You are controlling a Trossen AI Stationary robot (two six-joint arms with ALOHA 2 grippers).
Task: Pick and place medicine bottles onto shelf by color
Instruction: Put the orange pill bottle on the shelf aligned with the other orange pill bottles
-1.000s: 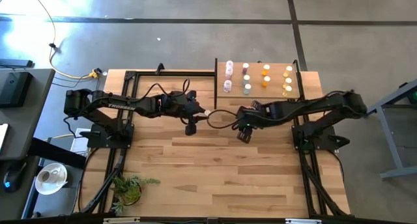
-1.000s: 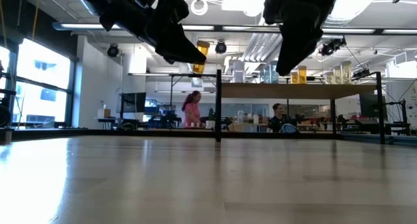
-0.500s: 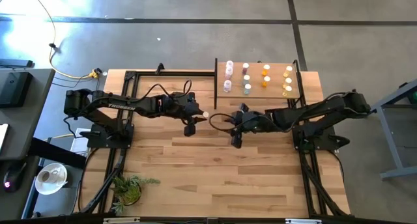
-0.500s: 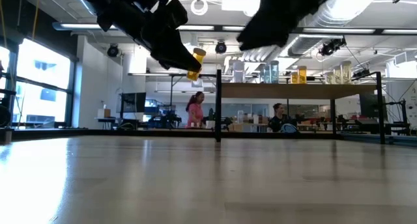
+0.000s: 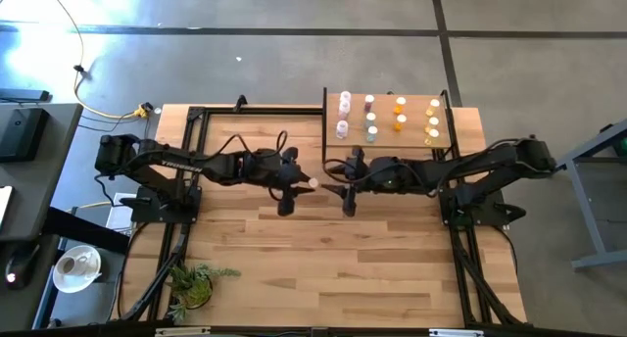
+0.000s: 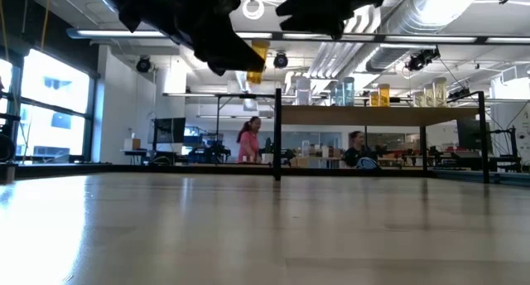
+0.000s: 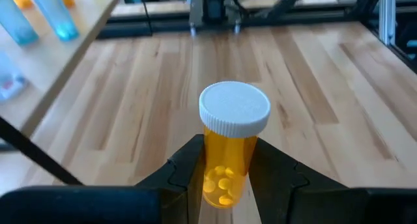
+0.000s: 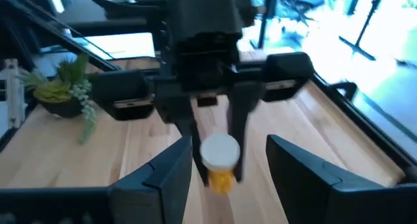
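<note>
The left gripper (image 7: 225,178) pinches an orange bottle (image 7: 229,146) by its body, cap pointing up, above mid-table. The right gripper (image 8: 225,178), fingers spread, faces it just beside, likely for a handover toward the shelf (image 5: 384,139) at the back, just right of centre, where sorted bottles (image 5: 371,120) stand.

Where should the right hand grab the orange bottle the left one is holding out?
Probably the white cap end: the left hand clamps the orange bottle low on its body, leaving the cap and upper body free. The open right hand faces it side-on, so come straight in and close around the cap.
</note>
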